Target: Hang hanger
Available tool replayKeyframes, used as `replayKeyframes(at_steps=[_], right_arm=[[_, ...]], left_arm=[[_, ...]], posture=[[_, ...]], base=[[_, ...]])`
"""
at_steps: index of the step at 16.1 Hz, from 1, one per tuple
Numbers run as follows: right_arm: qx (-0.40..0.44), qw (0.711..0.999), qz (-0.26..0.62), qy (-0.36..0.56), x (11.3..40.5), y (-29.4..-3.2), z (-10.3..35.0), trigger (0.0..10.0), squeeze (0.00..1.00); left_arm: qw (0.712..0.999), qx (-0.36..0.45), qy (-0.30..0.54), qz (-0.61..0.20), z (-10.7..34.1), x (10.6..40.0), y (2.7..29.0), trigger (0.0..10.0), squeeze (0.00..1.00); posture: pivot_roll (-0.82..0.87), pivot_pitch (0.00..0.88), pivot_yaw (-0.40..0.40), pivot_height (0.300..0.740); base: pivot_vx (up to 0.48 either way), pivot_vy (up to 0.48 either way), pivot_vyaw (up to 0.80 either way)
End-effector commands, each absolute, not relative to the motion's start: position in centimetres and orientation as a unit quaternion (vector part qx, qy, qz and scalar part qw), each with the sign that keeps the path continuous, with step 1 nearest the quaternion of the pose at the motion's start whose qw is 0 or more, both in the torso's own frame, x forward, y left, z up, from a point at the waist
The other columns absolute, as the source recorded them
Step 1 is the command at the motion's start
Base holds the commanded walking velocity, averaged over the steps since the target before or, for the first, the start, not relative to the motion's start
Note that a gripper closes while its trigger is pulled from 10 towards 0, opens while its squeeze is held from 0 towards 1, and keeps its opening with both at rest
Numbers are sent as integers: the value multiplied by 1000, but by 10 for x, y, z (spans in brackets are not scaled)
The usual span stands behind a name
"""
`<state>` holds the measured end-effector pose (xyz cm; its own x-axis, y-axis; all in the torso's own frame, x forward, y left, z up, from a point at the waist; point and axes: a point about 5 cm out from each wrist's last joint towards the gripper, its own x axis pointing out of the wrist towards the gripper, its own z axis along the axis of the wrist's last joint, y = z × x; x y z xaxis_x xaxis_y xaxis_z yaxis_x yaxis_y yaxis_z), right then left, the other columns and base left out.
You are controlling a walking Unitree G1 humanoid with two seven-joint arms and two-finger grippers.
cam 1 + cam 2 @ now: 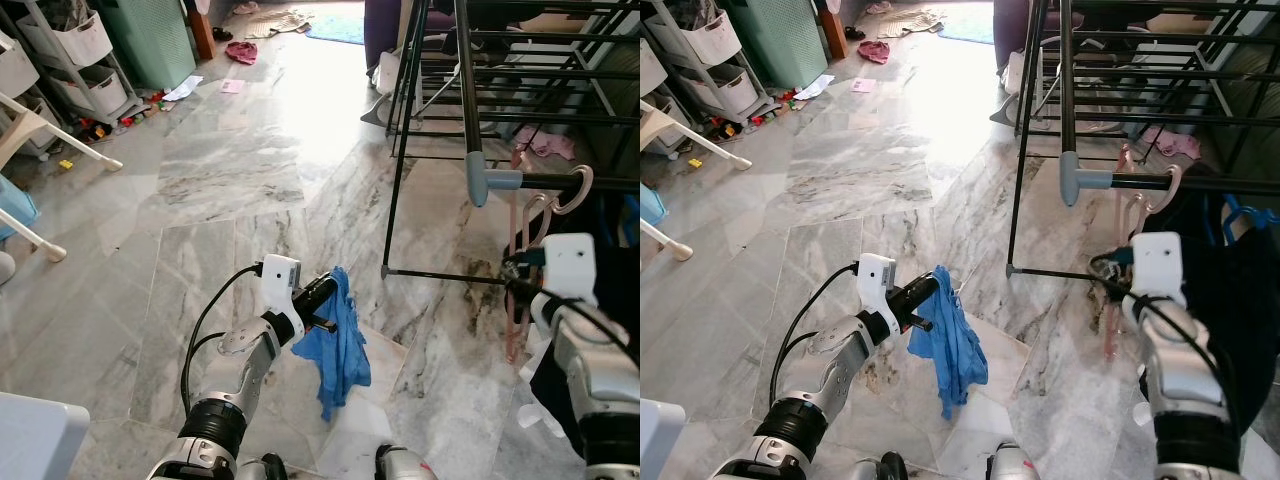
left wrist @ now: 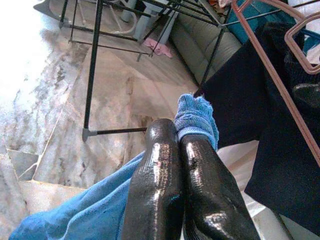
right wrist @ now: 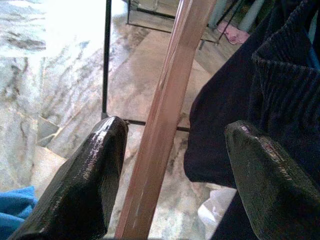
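Hanger (image 3: 160, 120), pink, hangs from the drying rack's (image 1: 478, 100) rail beside dark clothes, its bar between the spread fingers of the right end effector (image 3: 175, 165), untouched. Left arm reaches forward, bent, its end effector (image 2: 180, 165) pinched tight on a blue cloth (image 1: 335, 345) dangling above the marble floor (image 1: 250, 150)

Left arm is stretched forward, left gripper (image 1: 325, 293) pinched tight with both fingers (image 2: 165, 190) pressed together on a blue cloth (image 1: 340, 345). Right arm is raised just right of that cloth, right gripper (image 3: 175, 185) spread wide, fingers well apart.
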<state>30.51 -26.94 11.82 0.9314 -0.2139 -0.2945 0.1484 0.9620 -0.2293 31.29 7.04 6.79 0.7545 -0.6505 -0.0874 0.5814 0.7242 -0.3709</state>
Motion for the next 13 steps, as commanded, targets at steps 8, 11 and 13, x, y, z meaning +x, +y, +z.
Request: replayKeyframes(at_steps=[8,11,13], right_arm=[[-122,972,-136,148,302,-270,126,10000,980],[-131,967,-151,155,297,-275,126,10000,937],[-131,966,-157,158,294,-277,126,10000,925]], left_arm=[[922,-156,113,-337,67,313,72,10000,0],[922,-156,115,-336,67,312,72,10000,0],[921,-156,116,-337,67,312,71,10000,0]], posture=[[-284,175,84,740],[-287,177,86,740],[-291,180,91,740]], base=[[0,0,0],[0,0,0],[0,0,0]])
